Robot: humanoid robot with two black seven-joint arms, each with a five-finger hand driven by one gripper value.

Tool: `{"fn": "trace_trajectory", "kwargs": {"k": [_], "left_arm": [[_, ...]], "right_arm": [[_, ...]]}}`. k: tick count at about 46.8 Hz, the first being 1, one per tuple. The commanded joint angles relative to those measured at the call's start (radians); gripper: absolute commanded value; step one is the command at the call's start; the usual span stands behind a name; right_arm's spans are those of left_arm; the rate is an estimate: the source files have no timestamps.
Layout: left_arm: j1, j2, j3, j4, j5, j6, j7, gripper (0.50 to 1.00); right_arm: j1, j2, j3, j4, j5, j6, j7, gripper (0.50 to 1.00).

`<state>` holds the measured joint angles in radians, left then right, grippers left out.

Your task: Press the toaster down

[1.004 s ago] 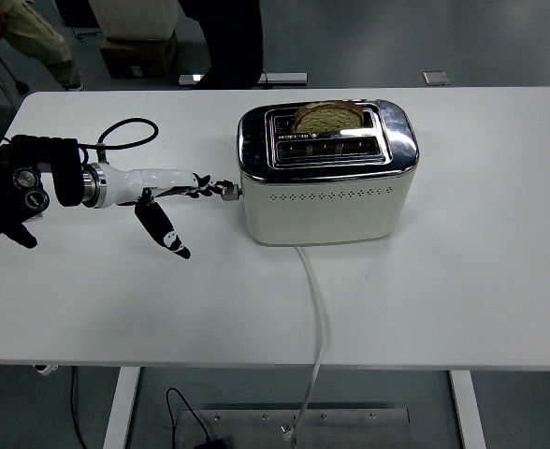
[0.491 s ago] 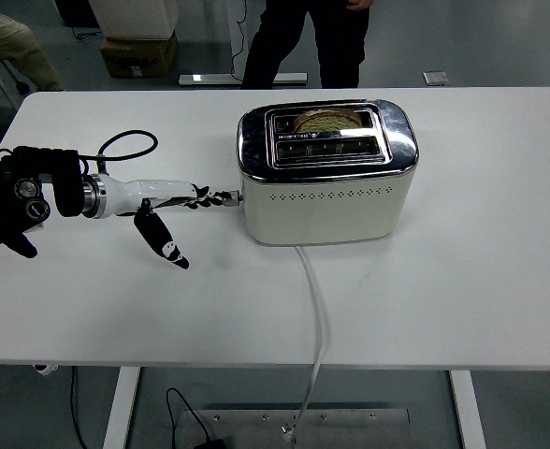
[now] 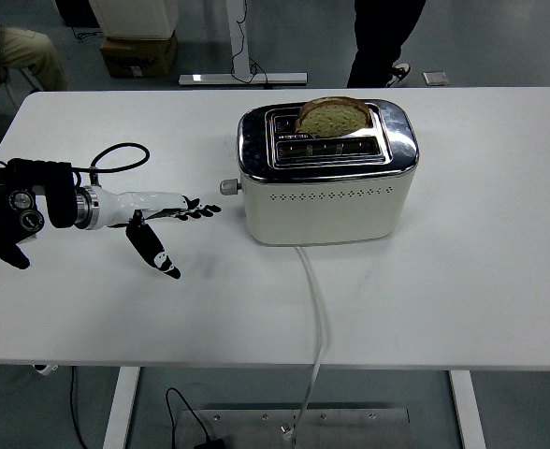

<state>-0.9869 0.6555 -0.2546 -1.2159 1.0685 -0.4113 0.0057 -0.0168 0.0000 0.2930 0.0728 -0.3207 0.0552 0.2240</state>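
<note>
1. Near the middle of the white table [image 3: 499, 281], a cream and chrome toaster [image 3: 326, 178] is standing with its long side facing the near edge, in the one head view.
2. A slice of bread [image 3: 332, 115] is sitting upright in the far slot, rising well above the chrome top.
3. On the toaster's left end, a small lever knob [image 3: 226, 187] is sticking out, high up near the chrome band.
4. The left hand [image 3: 153, 213] is reaching in from the left edge, hovering over the table to the left of the toaster.
5. Its fingers [image 3: 196, 208] are stretching straight toward the knob, lying close together and holding nothing; their tips are stopping just short of the knob, with a bare gap of table showing between them.
6. The thumb [image 3: 153, 251] is pointing down and toward the near edge, apart from the other fingers.
7. A black cable [image 3: 121, 154] is looping over the table behind the wrist.
8. A white cord [image 3: 316, 309] is running from the toaster's front base across the table and dropping over the near edge.
9. Beyond the far edge, a person's dark legs [image 3: 383, 33] are showing at the top, and another person's knee [image 3: 32, 47] is showing at the top left beside a cardboard box [image 3: 137, 51] on the floor.
</note>
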Motion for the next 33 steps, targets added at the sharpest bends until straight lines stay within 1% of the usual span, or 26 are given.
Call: {"fn": "trace_trajectory", "kwargs": {"k": [1,9,14,17,24,30,33], "left_arm": [[0.001,0.006,-0.002,-0.001,-0.001,0.000,-0.003,1.000],[-0.004,0.036,-0.003,-0.002,-0.005,0.000,-0.003,1.000],[-0.025,0.062,-0.009,-0.005,-0.021,0.000,-0.003,1.000],[-0.056,0.085,-0.012,-0.005,-0.038,-0.001,-0.004,1.000],[-0.142,0.137,-0.011,-0.005,-0.142,-0.021,-0.004,1.000],[-0.223,0.164,-0.012,-0.004,-0.197,-0.047,-0.004,1.000],[-0.262,0.167,-0.012,-0.004,-0.231,-0.047,-0.004,1.000]], "right_arm": [[0.000,0.000,0.000,-0.001,0.000,0.000,0.000,0.998],[0.000,0.000,0.000,0.001,0.000,0.000,0.000,0.998],[0.000,0.000,0.000,-0.001,0.000,0.000,0.000,0.998],[0.000,0.000,-0.002,0.001,0.000,0.000,0.000,0.998],[0.001,0.000,-0.002,0.001,0.000,0.000,0.000,0.998],[0.005,0.000,-0.003,0.001,0.000,0.000,0.000,0.998],[0.006,0.000,-0.003,0.001,-0.001,0.000,0.000,0.998]]}}
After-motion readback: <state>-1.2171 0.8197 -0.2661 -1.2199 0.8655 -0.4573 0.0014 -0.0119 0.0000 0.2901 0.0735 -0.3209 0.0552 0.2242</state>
